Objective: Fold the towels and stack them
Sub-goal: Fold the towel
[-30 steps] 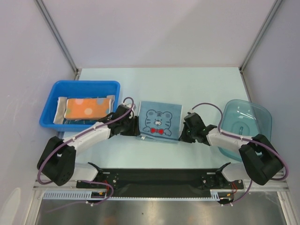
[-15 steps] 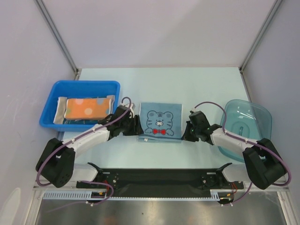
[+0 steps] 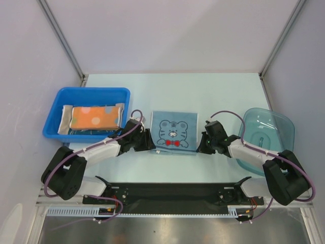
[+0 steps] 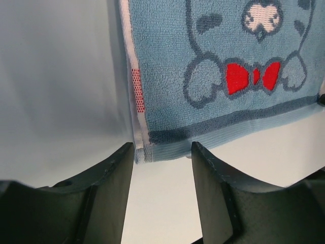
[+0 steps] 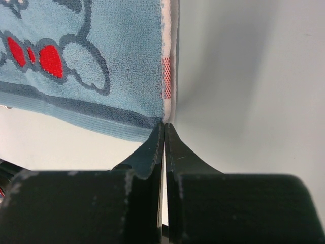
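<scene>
Lying flat on the pale table (image 3: 218,89), seen from above, a light blue towel (image 3: 174,131) with a cartoon animal face and a red bow tie is sitting between the two arms. The left gripper (image 3: 149,143) is resting just beside the towel's near left corner, and the right gripper (image 3: 199,147) is resting just beside its near right corner. Left of the towel, a blue bin (image 3: 55,111) is holding an orange towel with pale dots (image 3: 94,116), which is lying folded on top of a paler cloth (image 3: 65,121). Right of the towel, a clear teal tub (image 3: 277,145) is standing at the table's edge. Moving to the left wrist view, the left gripper (image 4: 162,148) is keeping its jaws partly apart with nothing gripped, and its dark fingers (image 4: 109,183) are framing the towel's (image 4: 213,61) corner, which is lying on the table just at the mouth of the gap. A white hem with a small red tag (image 4: 137,89) is running along that side of the towel. In the right wrist view, the right gripper (image 5: 164,128) is pressing its jaws fully together, the tips touching the towel's (image 5: 101,61) corner where another red tag (image 5: 166,77) is showing; whether any cloth is pinched there I cannot tell.
</scene>
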Controlling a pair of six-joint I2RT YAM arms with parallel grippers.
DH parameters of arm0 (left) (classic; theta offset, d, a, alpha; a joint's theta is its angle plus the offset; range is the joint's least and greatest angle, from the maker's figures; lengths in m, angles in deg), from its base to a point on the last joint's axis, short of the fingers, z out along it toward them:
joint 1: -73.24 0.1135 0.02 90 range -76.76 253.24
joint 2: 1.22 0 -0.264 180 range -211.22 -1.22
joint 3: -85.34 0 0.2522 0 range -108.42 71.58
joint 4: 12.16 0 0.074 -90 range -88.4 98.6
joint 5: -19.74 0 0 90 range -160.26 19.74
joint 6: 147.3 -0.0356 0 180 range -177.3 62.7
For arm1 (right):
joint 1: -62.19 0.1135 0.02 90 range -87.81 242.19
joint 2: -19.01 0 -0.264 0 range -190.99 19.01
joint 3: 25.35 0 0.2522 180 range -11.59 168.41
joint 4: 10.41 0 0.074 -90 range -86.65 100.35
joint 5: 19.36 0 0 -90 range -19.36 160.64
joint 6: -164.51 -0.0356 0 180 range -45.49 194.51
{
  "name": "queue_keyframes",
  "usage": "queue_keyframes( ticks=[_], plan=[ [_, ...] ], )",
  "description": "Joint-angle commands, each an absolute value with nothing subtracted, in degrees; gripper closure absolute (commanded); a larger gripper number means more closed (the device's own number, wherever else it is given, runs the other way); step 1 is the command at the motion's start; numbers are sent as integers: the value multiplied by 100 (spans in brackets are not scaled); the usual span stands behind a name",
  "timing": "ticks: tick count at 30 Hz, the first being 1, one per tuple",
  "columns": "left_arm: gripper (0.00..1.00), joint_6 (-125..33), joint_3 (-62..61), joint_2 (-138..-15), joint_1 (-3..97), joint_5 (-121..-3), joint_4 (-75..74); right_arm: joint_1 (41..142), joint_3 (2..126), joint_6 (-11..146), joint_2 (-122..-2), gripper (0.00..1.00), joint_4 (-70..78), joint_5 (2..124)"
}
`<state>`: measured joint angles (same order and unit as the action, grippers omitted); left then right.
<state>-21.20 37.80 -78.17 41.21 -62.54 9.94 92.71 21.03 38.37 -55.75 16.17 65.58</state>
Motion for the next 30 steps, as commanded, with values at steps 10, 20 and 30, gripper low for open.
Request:
queue_keyframes(
  ticks=[10, 20, 30],
  plan=[
    [78, -1942, 3766, -7883, 4090, -6244, 669, 9268, 2049, 3953, -5394, 100, 1583, 6537],
    [100, -1889, 3229, -7883, 4090, -6349, 1250, 9181, 2338, 4014, -5315, 100, 1846, 6581],
    [100, -1880, 2157, -8305, 4195, -6403, 1839, 8610, 3349, 4409, -5639, 100, 1961, 6414]
  ],
)
